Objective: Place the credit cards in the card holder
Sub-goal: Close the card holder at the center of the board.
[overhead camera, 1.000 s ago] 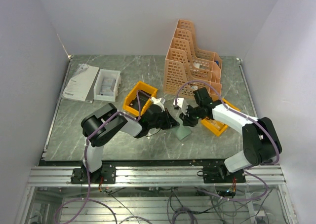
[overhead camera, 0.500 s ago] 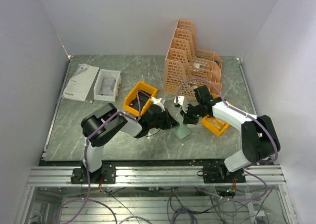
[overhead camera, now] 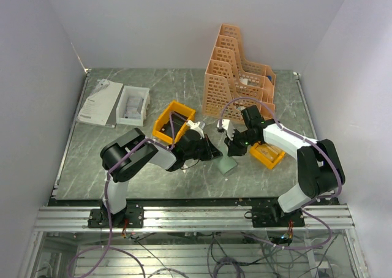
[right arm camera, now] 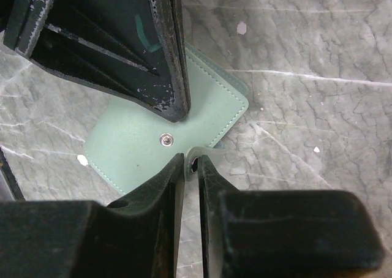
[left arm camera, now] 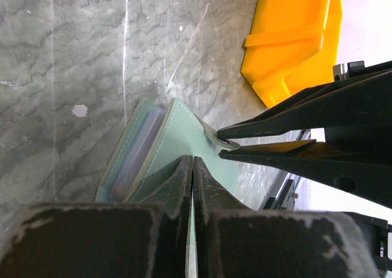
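The small soft grey-green card holder [right arm camera: 141, 140] lies on the grey stone-look desk [left arm camera: 61, 45], right between the two arms. One flat flap of it is pressed down by the shut left claw [left arm camera: 192, 161], which comes in from the left. The little rounded tab [left arm camera: 215, 138] sticks out from the flap's edge toward the right claw [right arm camera: 191, 163] and is pinched in it. Both claws are on the holder, tips near each other. The tab is probably meant to be pulled away from the left claw, so that the holder is opened.

The holder is soft and stitched round its edge, with a small shiny round snap [right arm camera: 164, 140]. Thin bluish layers are seen inside. No cards can be made out for sure. A hard yellow plastic bin [left arm camera: 294, 33] is near.
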Controlling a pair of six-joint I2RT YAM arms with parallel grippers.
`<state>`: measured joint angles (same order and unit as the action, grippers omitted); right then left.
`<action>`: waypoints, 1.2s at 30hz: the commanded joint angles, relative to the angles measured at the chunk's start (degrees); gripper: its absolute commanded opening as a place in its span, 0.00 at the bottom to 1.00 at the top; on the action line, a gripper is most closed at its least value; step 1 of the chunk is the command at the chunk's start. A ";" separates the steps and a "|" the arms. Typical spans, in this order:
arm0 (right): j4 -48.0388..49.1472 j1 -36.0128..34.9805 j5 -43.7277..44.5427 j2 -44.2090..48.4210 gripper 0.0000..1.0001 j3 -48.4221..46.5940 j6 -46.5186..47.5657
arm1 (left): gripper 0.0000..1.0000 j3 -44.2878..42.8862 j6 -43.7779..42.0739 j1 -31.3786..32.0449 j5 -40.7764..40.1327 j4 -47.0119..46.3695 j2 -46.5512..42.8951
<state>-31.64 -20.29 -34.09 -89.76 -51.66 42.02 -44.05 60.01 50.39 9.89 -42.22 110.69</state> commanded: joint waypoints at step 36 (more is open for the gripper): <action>-2.87 1.84 -4.81 -2.21 0.00 -2.90 -2.02 | 0.07 2.22 -1.71 -0.24 -0.92 4.15 -0.03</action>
<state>-32.77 -18.92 -36.82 -91.02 -52.99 39.53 -43.79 60.01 50.39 9.89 -42.61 110.67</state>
